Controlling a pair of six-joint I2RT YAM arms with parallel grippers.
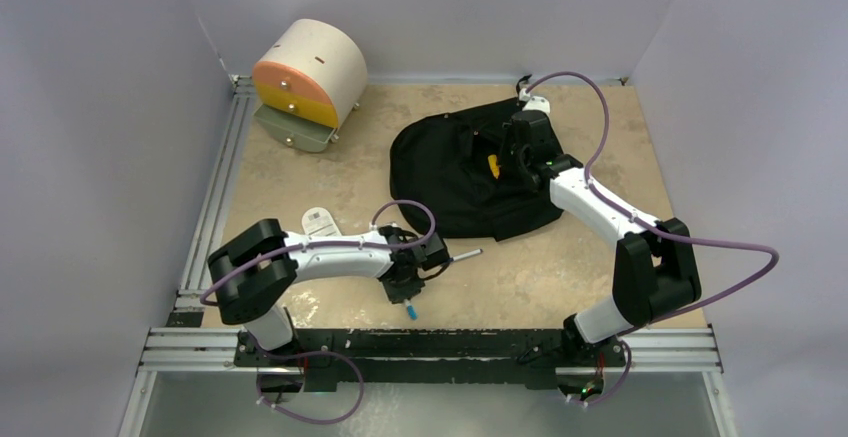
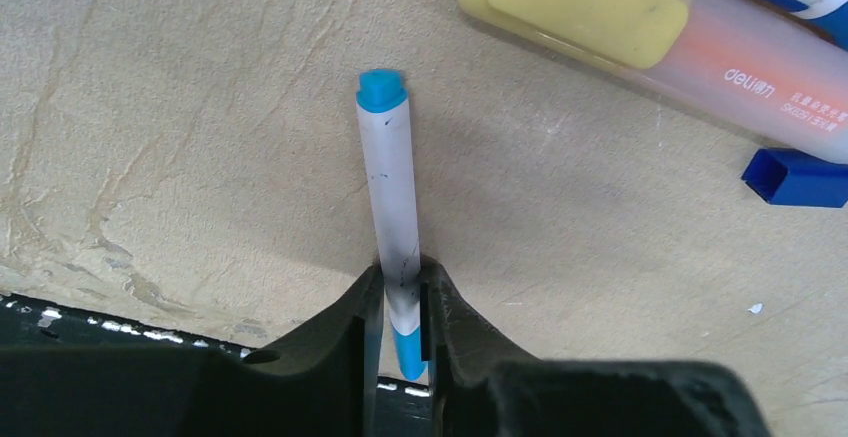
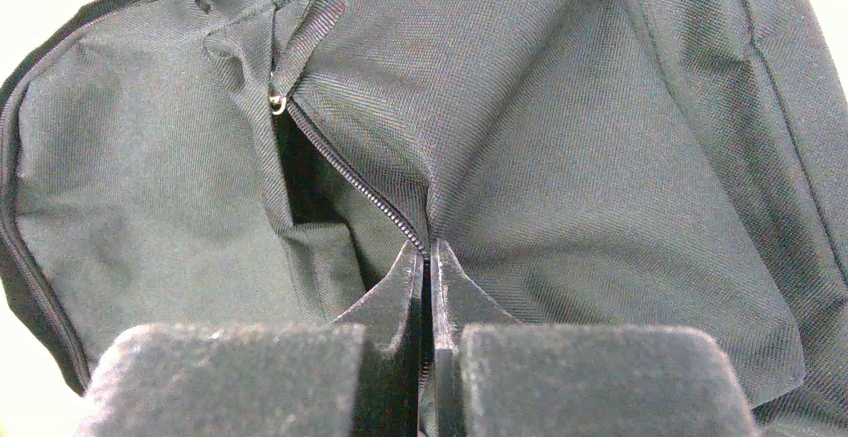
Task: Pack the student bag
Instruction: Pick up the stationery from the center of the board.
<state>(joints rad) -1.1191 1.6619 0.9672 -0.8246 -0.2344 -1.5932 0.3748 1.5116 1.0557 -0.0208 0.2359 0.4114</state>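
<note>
A robotics lab's test cell: a left arm [image 1: 325, 249] and a right arm [image 1: 598, 202], white and black and trailing purple cables [image 1: 735, 249], stand bolted to an aluminium rail [image 1: 450, 349] along the near edge of a beige, stone-patterned counter [image 1: 530, 277]. More slotted rail [image 1: 213, 202] runs down the counter's left edge. Plain pale walls [image 1: 100, 107] box the counter in on three sides.

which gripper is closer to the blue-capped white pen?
Left. The left gripper has its fingers closed on the white pen; the right gripper is across the table, pinching the student bag at its zipper.
</note>
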